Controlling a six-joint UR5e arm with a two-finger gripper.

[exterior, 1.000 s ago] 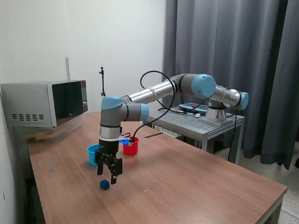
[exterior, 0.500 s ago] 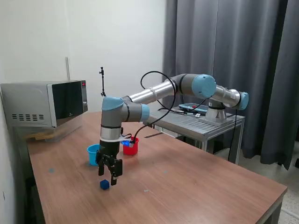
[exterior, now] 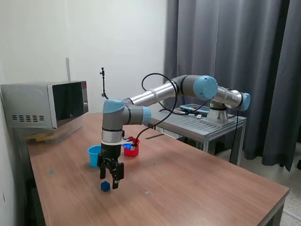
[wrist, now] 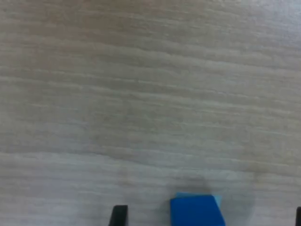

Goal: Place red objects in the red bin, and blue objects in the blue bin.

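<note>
Here arm bent low, tool vertical, fingers spread, empty, just above blue cube.

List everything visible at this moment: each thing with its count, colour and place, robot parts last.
Blue cube: one, dark blue, on the table under the claw.
Blue cup: one, light blue, behind the claw.
Red cup: one, red, at the exterior view's right of the blue cup; contents unclear.
Microwave: one, silver, at the table's far corner.
Table: one, brown wood.
Metal stand: one, grey, beside the table, carrying the arm's base.
Curtain: dark grey, background.
Arm: one, silver with light-blue joints.
Claw: one, black, open above the blue cube.
</note>
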